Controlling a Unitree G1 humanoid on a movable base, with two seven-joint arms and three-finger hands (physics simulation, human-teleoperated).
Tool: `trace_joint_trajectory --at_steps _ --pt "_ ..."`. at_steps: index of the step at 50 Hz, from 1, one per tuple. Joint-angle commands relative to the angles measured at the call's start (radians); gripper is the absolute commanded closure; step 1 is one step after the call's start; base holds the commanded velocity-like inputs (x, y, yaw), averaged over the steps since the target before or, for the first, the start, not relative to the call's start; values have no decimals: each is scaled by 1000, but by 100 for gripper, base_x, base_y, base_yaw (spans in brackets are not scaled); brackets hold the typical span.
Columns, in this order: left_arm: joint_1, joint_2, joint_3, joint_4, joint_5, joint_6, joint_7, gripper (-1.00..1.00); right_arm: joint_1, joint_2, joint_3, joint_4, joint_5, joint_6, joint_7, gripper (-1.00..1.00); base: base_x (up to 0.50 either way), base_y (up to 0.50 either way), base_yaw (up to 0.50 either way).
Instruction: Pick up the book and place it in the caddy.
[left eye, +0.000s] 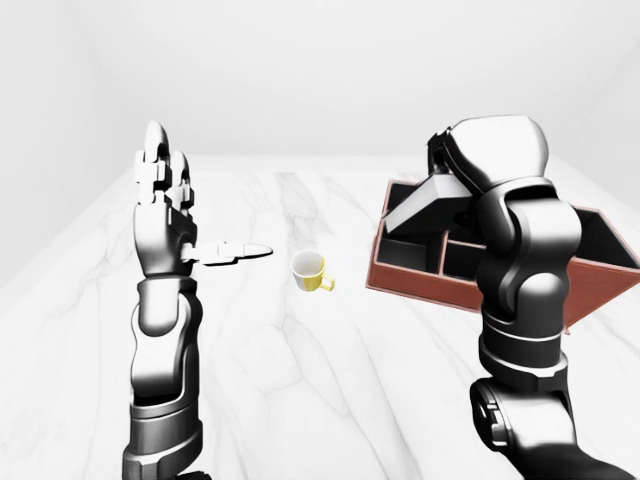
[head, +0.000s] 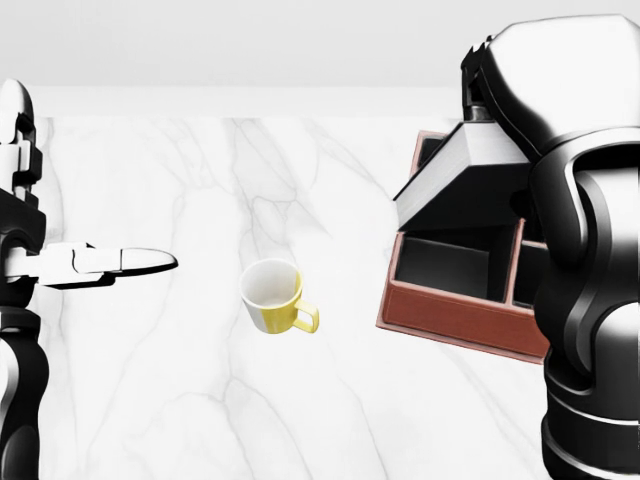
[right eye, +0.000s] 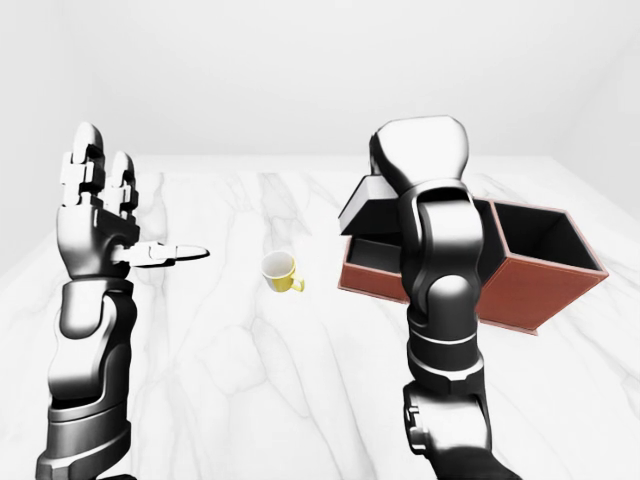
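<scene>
Two arms in shot, only one doing anything. The right hand (head: 520, 90) is up high on the right of the head view, clamped on the book (head: 455, 165) — you mostly see the back of the hand and the wrist, so the fingers themselves are hidden behind it, but the book is clearly hanging from that grip and nothing else touches it. The book is tilted, pale page edge facing left and sloping down toward the lower left, dark cover underneath. It sits in the air over the left end of the caddy (head: 450, 315), above the rim rather than down inside any compartment.

That caddy is a reddish-brown box with black interior and dividers, sitting on the white marble table (head: 200, 380) at the right side. The right-eye view shows its far-right compartment open and dark; the arm blocks the middle of it.

Left of the caddy, well apart from it, there's a yellow mug (head: 274, 296) with a white inside, handle pointing to the lower right.

Over on the left, the left hand (left eye: 170, 200) is held upright with its fingers spread and straight up, one finger poking out sideways to the right — holding nothing, nowhere near the mug or the caddy.
</scene>
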Motion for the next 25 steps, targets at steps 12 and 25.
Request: trace_joint_trajectory --at_steps 12,25 --pt "-10 6 5 2 -14 0 12 -100 -126 -108 -31 290 -76 0 0 100 0 0 0" --pt "-9 8 3 17 -1 0 16 -100 -210 -195 -44 565 13 0 0 100 0 0 0"
